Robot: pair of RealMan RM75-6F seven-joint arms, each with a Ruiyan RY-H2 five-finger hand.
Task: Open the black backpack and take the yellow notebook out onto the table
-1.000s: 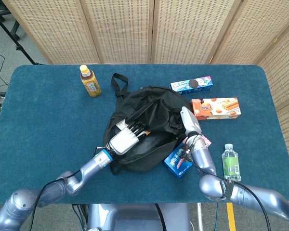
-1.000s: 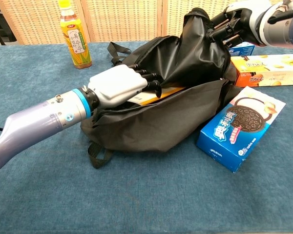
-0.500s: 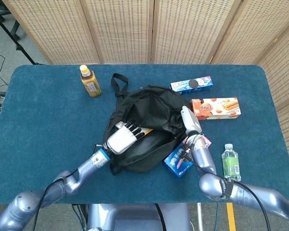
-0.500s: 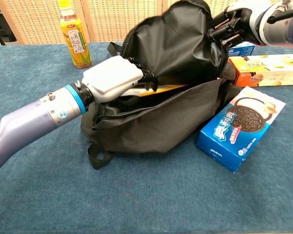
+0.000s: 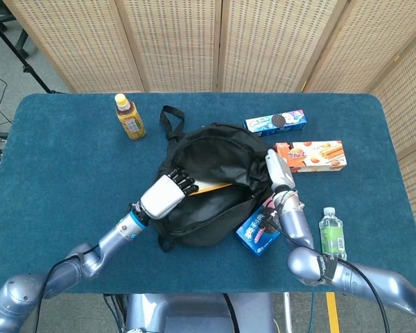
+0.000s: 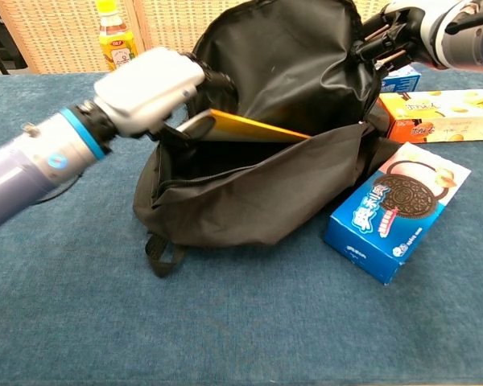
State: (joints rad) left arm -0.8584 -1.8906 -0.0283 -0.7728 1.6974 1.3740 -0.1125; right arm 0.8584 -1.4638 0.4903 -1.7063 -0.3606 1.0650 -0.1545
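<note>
My left hand point(image 6: 149, 88) has lifted since a second ago, fingers pinching the flat yellow notebook point(image 6: 253, 129), which sticks out toward 3 o'clock, half out of the black fabric backpack point(image 6: 258, 197). My right hand point(image 6: 402, 24) grips the flap.

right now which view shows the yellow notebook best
The chest view: the yellow notebook shows as a long slanted edge lifted partway out of the black backpack, held at one end by the left hand. The head view shows only a thin yellow sliver in the bag's opening.
</note>
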